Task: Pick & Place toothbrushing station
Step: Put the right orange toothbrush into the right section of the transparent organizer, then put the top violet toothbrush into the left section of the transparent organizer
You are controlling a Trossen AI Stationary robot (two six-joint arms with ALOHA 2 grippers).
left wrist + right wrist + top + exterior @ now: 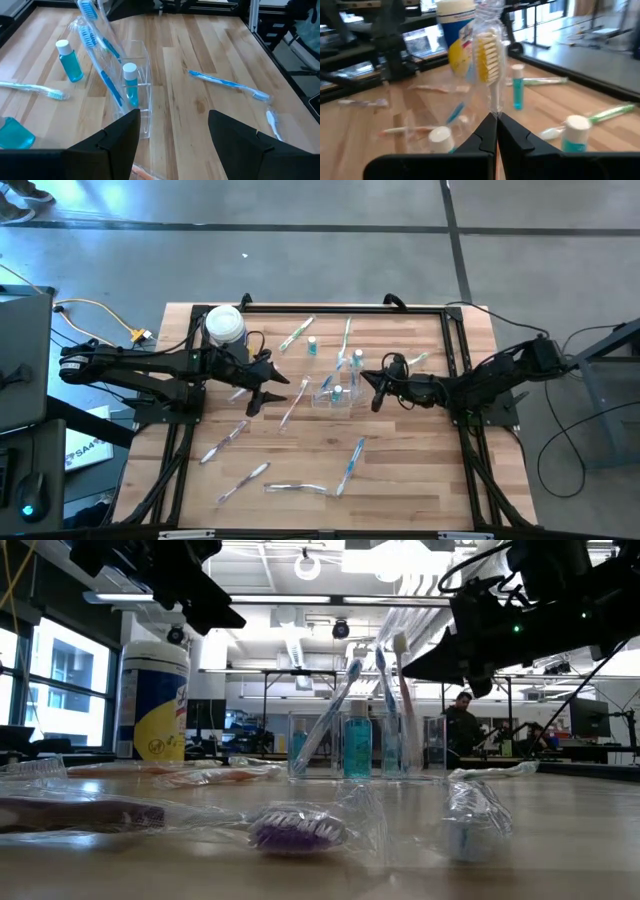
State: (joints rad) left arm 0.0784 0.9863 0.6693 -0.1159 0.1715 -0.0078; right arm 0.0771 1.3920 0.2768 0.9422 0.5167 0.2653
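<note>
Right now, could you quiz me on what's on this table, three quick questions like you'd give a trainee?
1. True or false: the right gripper is pinching a wrapped toothbrush with yellow bristles.
2. What do the left gripper's fingers hold? A) a bottle B) nothing, they stand open C) the white tub
3. Fill in: the small bottle standing inside the clear holder holds ____ liquid.

Key
1. True: the fingers are shut on its wrapper, the brush head above them.
2. B. The left gripper is open, facing the holder.
3. Blue. Blue-handled toothbrushes lean in the holder too, and the white tub stands at the far left corner.
</note>
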